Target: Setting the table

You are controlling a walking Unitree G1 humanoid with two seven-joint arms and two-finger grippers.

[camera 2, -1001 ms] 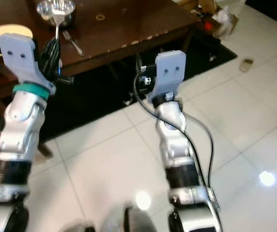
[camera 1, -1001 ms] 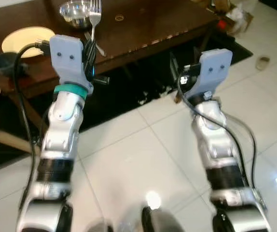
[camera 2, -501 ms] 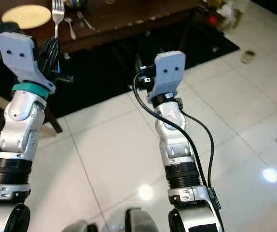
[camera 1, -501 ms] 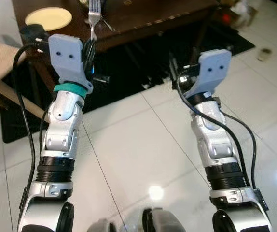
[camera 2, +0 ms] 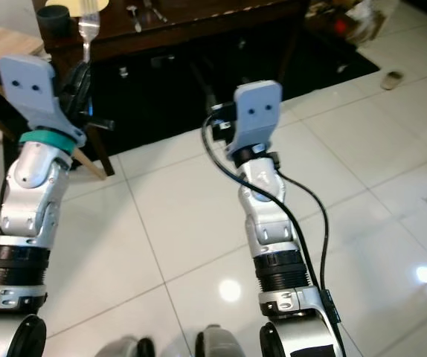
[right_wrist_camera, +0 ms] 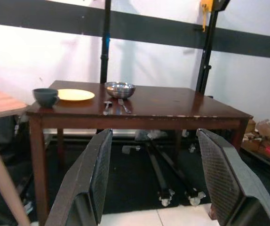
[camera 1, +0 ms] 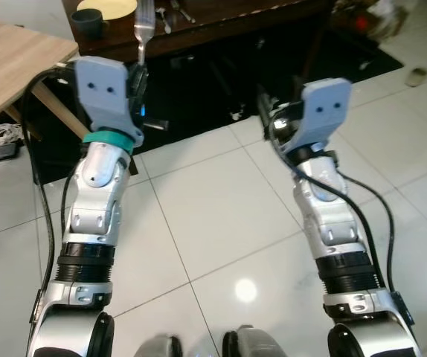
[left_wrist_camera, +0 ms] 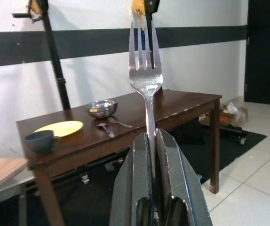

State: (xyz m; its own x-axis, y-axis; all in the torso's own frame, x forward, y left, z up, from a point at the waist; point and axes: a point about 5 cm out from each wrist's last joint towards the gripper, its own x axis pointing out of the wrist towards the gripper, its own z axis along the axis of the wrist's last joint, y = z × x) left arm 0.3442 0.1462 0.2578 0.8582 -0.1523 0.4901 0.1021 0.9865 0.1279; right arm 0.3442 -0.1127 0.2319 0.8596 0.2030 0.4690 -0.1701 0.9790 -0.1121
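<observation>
left gripper (left_wrist_camera: 153, 141): fingers clamped on the fork (left_wrist_camera: 146, 75) handle, tines up, fork upright, carried above the floor ahead of the surface
right gripper (right_wrist_camera: 156, 179): fingers wide apart, holding nothing, raised in front of the body
surface (right_wrist_camera: 172, 110): dark wood, well ahead across white tile; robot moving away from it
on surface: yellow plate (right_wrist_camera: 75, 94), dark cup (right_wrist_camera: 45, 97) just beside it, steel bowl (right_wrist_camera: 120, 89), two utensils (right_wrist_camera: 114, 106) in front of the bowl
step: judged as carrying the fork away from the surface, toward the light wood table on the left
how to do well: keep the grip firm and the fork upright while walking; stop close to the edge; lower the fork flat on the light wood table
risk: fork is held low on the handle, so it may pivot or slip on a jolt
</observation>
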